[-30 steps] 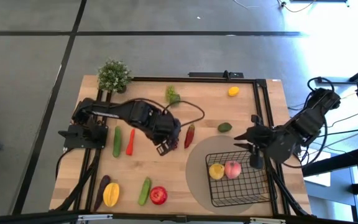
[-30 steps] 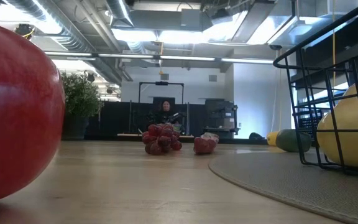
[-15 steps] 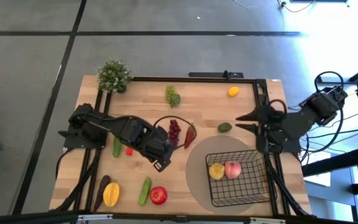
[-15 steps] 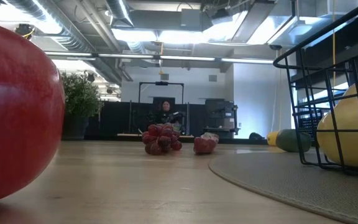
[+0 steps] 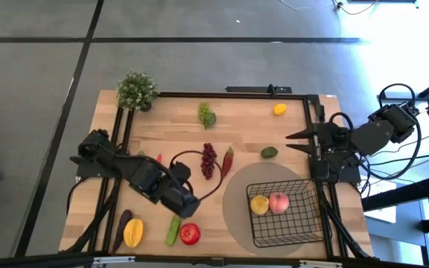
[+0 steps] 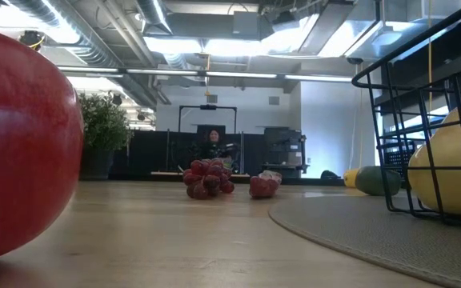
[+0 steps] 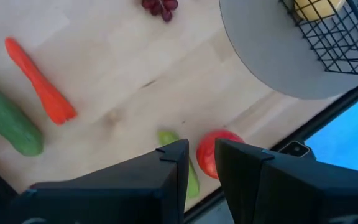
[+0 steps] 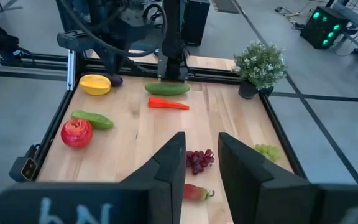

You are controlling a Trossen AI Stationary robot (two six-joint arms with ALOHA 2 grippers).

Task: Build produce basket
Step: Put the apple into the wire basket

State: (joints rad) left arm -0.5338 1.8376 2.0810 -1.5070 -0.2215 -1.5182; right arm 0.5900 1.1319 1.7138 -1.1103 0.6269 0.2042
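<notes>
Table: wooden top [image 5: 244, 130] with a grey round mat [image 5: 237, 212] under the basket [image 5: 289, 216], which holds a yellow fruit [image 5: 259, 204] and a pink peach [image 5: 278, 202].
Left gripper: hangs [image 5: 187, 202] well above the front of the table, just by the red apple [image 5: 190, 234] and a green cucumber [image 5: 173, 229]; fingers a narrow gap apart, nothing between them.
Right gripper: waits [image 5: 298, 141] at the table's right edge near the avocado [image 5: 269, 152]; jaws slightly parted, empty.
Step in hand: likely the apple (my guess); widen the fingers first, centre over its round body, clear of the cucumber.
Views: left wrist shows carrot [image 7: 41, 83] beside a second cucumber [image 7: 6, 119]; low view shows the dark red grapes [image 6: 207, 178] and chili [image 6: 264, 185], neither arm.
</notes>
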